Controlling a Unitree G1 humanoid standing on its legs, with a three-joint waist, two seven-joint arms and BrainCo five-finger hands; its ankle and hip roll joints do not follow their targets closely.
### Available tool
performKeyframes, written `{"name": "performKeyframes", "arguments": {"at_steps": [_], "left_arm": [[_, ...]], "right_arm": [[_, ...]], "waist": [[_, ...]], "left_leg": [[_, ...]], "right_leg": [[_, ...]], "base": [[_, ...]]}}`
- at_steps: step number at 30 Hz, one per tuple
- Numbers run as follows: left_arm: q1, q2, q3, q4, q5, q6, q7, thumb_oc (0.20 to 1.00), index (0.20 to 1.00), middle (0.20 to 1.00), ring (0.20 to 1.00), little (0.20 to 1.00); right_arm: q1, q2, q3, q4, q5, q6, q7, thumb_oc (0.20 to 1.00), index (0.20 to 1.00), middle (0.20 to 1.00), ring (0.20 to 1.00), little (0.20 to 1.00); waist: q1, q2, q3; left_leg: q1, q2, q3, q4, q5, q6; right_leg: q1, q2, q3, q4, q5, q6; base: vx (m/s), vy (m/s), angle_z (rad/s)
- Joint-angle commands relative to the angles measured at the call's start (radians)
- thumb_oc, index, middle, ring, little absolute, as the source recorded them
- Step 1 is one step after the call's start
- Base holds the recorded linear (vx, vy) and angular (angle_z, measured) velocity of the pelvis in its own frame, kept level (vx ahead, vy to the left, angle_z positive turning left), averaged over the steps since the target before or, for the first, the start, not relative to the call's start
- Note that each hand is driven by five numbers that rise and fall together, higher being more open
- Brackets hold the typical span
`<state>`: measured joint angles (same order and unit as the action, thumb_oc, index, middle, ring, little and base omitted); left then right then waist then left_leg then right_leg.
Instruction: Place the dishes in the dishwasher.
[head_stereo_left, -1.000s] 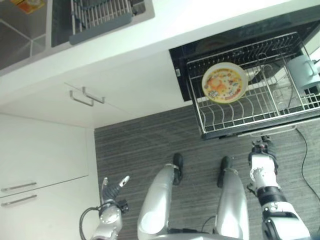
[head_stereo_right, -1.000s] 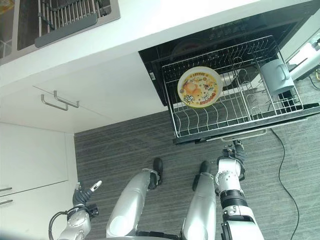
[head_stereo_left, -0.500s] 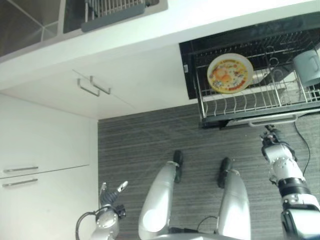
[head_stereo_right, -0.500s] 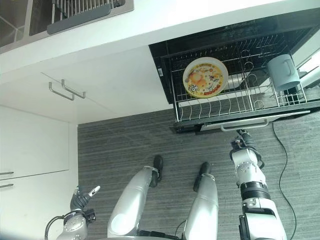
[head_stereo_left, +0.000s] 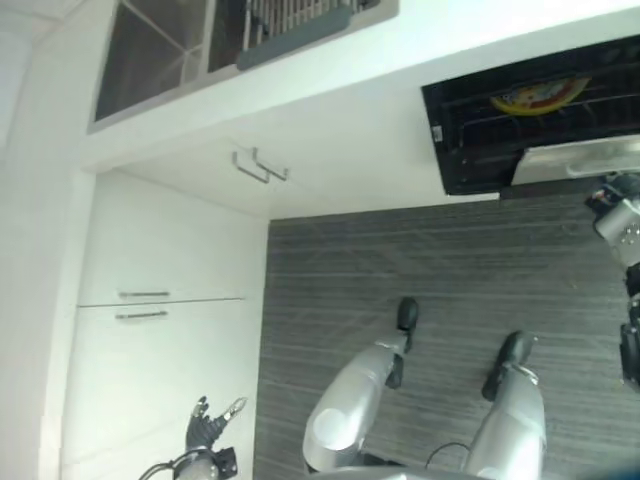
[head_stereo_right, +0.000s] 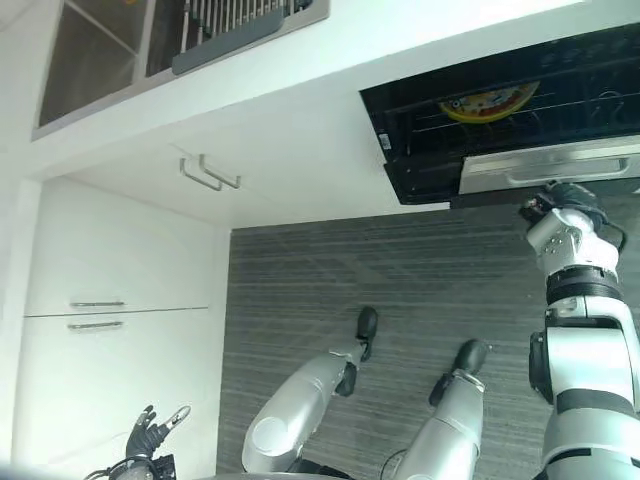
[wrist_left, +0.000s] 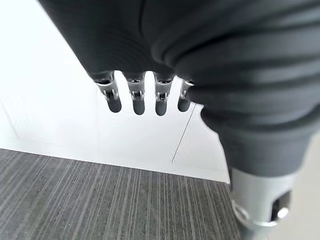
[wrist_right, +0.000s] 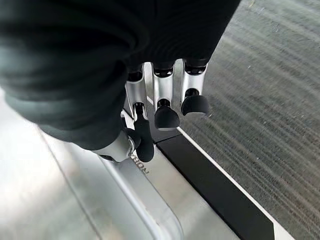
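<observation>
A yellow patterned plate (head_stereo_right: 488, 101) stands in the rack inside the dark dishwasher (head_stereo_left: 470, 150), only its lower part showing. The rack sits almost fully inside, and its silver front panel (head_stereo_right: 550, 168) lies along the opening's lower edge. My right hand (head_stereo_right: 560, 205) is right against that panel. In the right wrist view its fingers (wrist_right: 160, 100) are curled, with the dark tips hanging free beside the panel's silver handle bar (wrist_right: 145, 200) and nothing held. My left hand (head_stereo_left: 205, 435) hangs low by the white cabinets with its fingers (wrist_left: 135, 95) spread.
White cabinet doors with bar handles (head_stereo_left: 258, 165) and drawer fronts (head_stereo_left: 140, 305) fill the left side. A sink with a dish rack (head_stereo_left: 290, 15) sits in the white counter above. Grey striped floor (head_stereo_left: 450, 260) lies in front of the dishwasher.
The rack with the plate has slid back into the dishwasher, with my right hand following its front. The whole picture has shifted, so the camera moved. The left hand hangs idle.
</observation>
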<state>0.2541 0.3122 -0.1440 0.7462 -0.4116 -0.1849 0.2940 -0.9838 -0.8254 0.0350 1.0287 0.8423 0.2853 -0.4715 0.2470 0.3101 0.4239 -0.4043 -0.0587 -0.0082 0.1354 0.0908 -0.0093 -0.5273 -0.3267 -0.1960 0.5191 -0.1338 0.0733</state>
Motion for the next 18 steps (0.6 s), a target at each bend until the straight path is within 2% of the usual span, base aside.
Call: {"name": "performKeyframes", "arguments": {"at_steps": [1,2,6,8,10,18], "left_arm": [[-0.001,0.097,-0.025,0.003,0.017,0.000,-0.017,1.000,1.000,1.000,1.000,1.000],[0.015,0.108,-0.015,0.009,0.018,0.016,-0.025,1.000,1.000,1.000,1.000,1.000],[0.031,0.126,0.014,0.036,0.045,0.035,-0.053,1.000,1.000,1.000,1.000,1.000],[0.049,0.138,0.039,0.058,0.089,0.054,-0.064,1.000,1.000,1.000,1.000,1.000],[0.065,0.141,0.054,0.090,0.128,0.043,-0.083,1.000,1.000,1.000,1.000,1.000],[0.098,0.144,0.075,0.105,0.169,0.005,-0.131,1.000,1.000,1.000,1.000,1.000]], "right_arm": [[-0.246,-0.036,0.095,-0.085,-0.041,-0.071,0.088,0.200,0.200,0.200,0.200,0.200],[-0.315,-0.072,0.129,-0.029,-0.059,-0.060,0.086,0.200,0.200,0.200,0.200,0.200],[-0.419,-0.128,0.195,0.041,-0.072,-0.053,0.088,0.200,0.200,0.200,0.200,0.200],[-0.490,-0.171,0.243,0.096,-0.084,-0.067,0.077,0.200,0.200,0.200,0.200,0.200],[-0.579,-0.222,0.311,0.169,-0.114,-0.068,0.103,0.200,0.200,0.200,0.200,0.200],[-0.675,-0.277,0.421,0.203,-0.172,-0.046,0.202,0.200,0.200,0.200,0.200,0.200]], "waist": [[0.060,0.013,-0.067],[0.083,0.025,-0.084],[0.107,0.033,-0.105],[0.131,0.026,-0.125],[0.151,0.019,-0.144],[0.160,0.009,-0.164]], "left_leg": [[-0.021,0.040,-0.043,-0.036,0.087,-0.073],[-0.004,0.031,-0.067,-0.054,0.098,-0.074],[0.015,0.028,-0.089,-0.063,0.106,-0.075],[0.029,0.026,-0.107,-0.065,0.112,-0.077],[0.042,0.024,-0.122,-0.062,0.117,-0.079],[0.065,0.019,-0.147,-0.053,0.121,-0.082]], "right_leg": [[0.044,0.014,-0.036,0.119,-0.118,-0.030],[0.063,0.002,-0.049,0.137,-0.139,-0.031],[0.083,-0.017,-0.068,0.165,-0.159,-0.033],[0.105,-0.034,-0.092,0.181,-0.169,-0.032],[0.126,-0.051,-0.116,0.199,-0.177,-0.033],[0.154,-0.054,-0.140,0.201,-0.172,-0.039]], "base": [[0.13,0.011,0.34],[0.13,0.010,0.37],[0.08,-0.004,0.41],[0.11,-0.042,0.35],[0.12,-0.029,0.24],[0.06,0.019,0.12]]}}
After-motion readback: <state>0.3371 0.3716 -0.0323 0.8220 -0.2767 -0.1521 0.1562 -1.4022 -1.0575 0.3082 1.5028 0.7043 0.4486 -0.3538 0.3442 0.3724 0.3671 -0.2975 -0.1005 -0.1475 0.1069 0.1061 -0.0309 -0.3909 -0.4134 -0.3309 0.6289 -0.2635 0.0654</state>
